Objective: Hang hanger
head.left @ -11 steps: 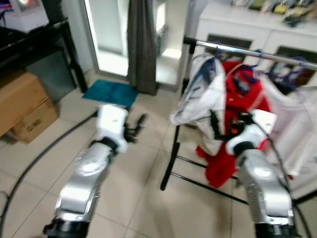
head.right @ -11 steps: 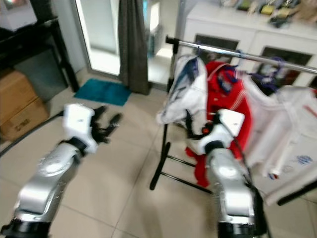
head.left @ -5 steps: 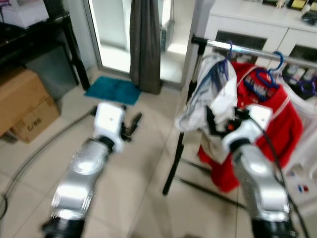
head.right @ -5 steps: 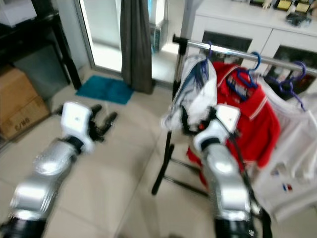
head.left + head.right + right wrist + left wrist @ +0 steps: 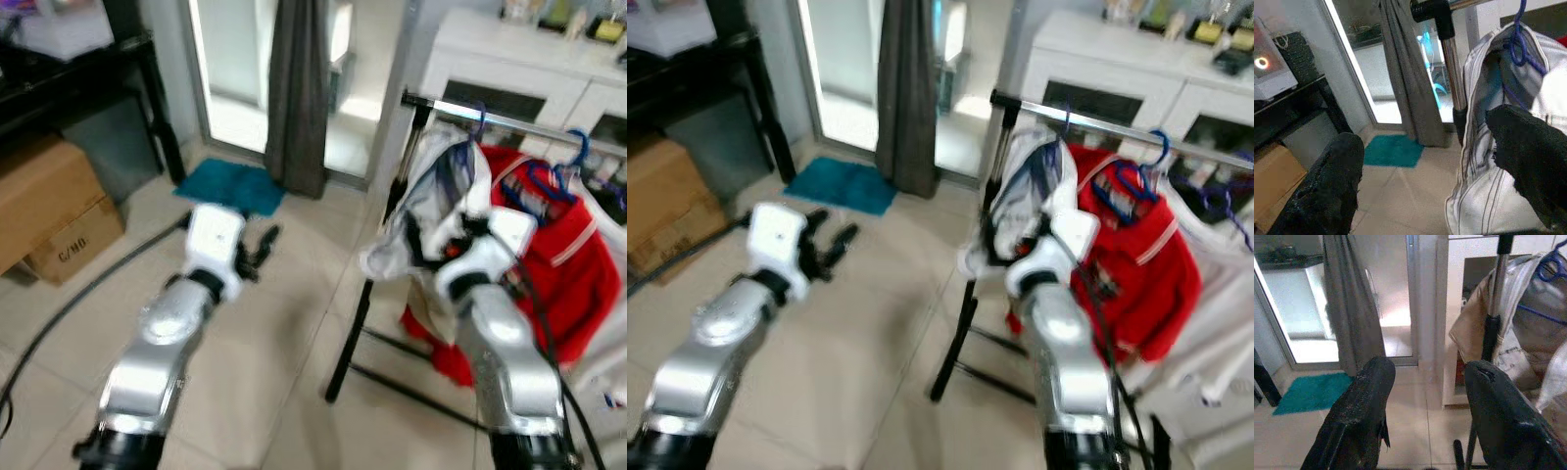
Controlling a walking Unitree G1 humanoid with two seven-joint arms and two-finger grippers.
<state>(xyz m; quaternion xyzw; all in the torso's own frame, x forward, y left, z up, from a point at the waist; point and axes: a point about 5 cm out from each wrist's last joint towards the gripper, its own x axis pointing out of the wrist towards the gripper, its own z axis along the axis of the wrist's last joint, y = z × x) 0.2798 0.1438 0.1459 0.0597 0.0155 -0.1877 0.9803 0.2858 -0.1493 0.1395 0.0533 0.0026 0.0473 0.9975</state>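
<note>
- The room has a floor (image 5: 284, 333) of pale beige tiles; a teal mat (image 5: 230, 186) lies on it at the far side, in front of a bright glass door (image 5: 240, 59).
- A dark grey curtain (image 5: 299, 93) hangs beside the door, just right of the mat.
- On the left a black desk (image 5: 88, 73) stands against the wall, and cardboard boxes (image 5: 54, 211) sit on the floor near it. A black cable (image 5: 78, 299) runs over the tiles.
- On the far right there is a white cabinet (image 5: 529, 59), and in front of it a clothes rack (image 5: 377, 284) with a black post and a metal rail.
- On the rail hang a white garment (image 5: 441, 196) on a blue hanger (image 5: 1520, 46), at the left end next to the post, and to its right a red garment (image 5: 568, 264) on another blue hanger.
- The left end effector (image 5: 1425, 396) is held over the floor, pointing at the door, with its fingers spread apart and nothing between them.
- The right end effector (image 5: 1425, 161) is right at the white garment, also released; one finger (image 5: 1528, 147) is in front of the cloth, the other finger is well apart from it.
</note>
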